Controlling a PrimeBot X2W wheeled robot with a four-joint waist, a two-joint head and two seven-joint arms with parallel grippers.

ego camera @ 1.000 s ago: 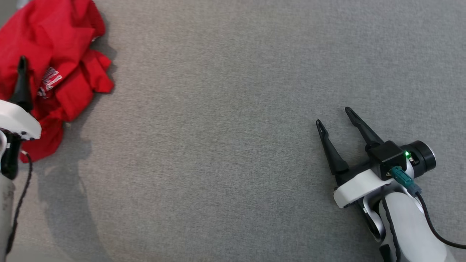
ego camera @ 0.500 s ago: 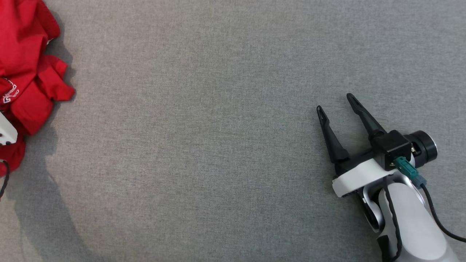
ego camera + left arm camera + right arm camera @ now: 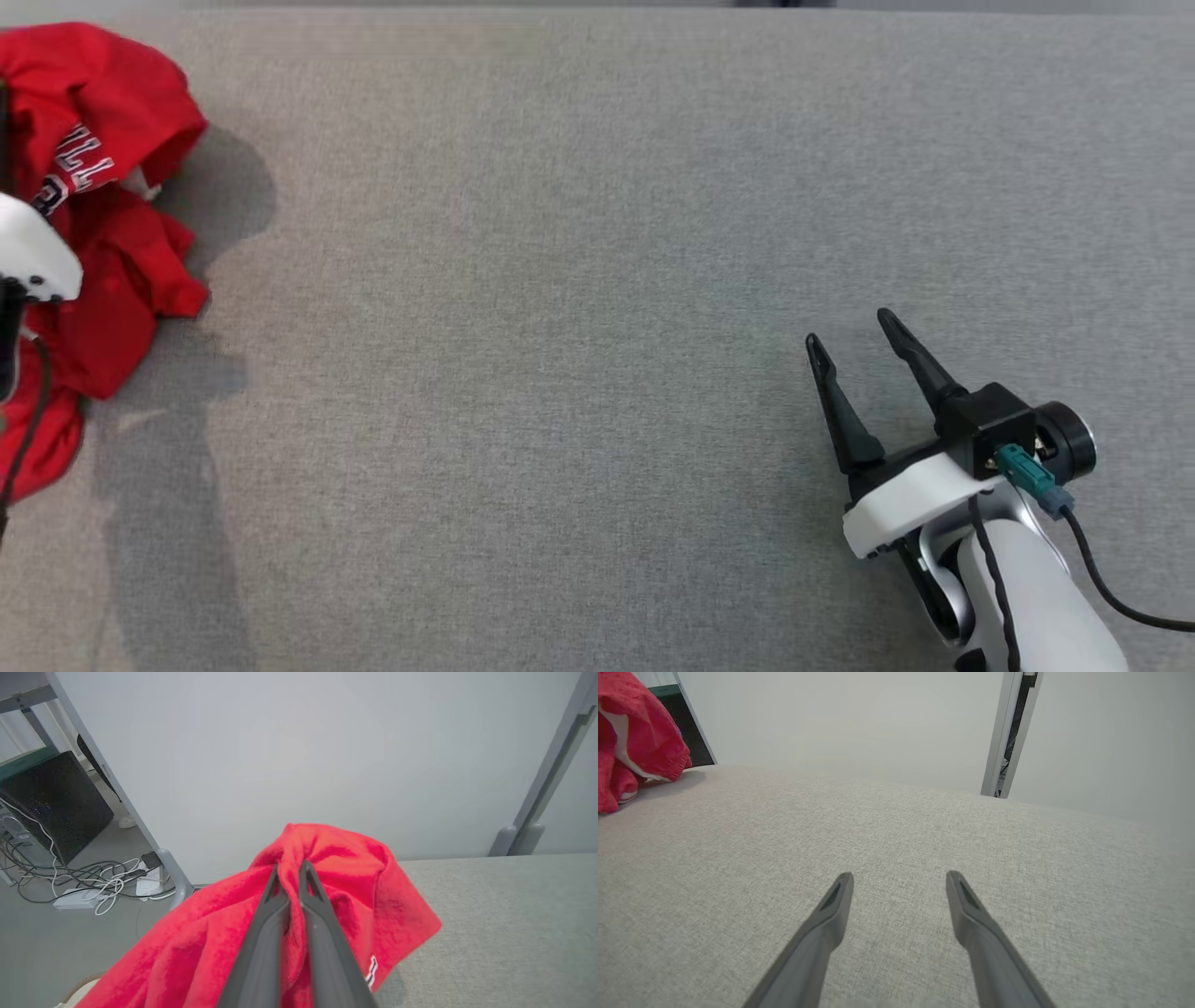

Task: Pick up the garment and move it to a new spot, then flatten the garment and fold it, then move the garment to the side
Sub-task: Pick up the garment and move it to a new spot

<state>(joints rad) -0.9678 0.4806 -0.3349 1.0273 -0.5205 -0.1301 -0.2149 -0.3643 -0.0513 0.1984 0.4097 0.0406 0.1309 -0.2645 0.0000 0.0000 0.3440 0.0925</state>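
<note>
The garment [image 3: 103, 103] is a crumpled red shirt with white lettering, lying at the far left of the grey table. In the left wrist view my left gripper [image 3: 289, 865] is shut on a raised fold of the garment [image 3: 355, 858], and the cloth drapes down on both sides of the fingers. In the head view that arm's white wrist [image 3: 33, 257] sits over the shirt at the left edge. My right gripper [image 3: 850, 329] stands open at the lower right, far from the shirt, nothing between its fingers [image 3: 899, 876]. The garment [image 3: 640, 732] shows at the right wrist view's upper left.
The grey fabric table top [image 3: 560, 327] stretches wide between the two arms. Its far edge runs along the top of the head view. Beyond the table's left end are a grey frame post [image 3: 117, 788], a dark box [image 3: 51, 798] and cables on the floor [image 3: 93, 882].
My left gripper has shut on the garment and drawn a fold of it upward. The head camera has shifted. My right gripper remains open.
</note>
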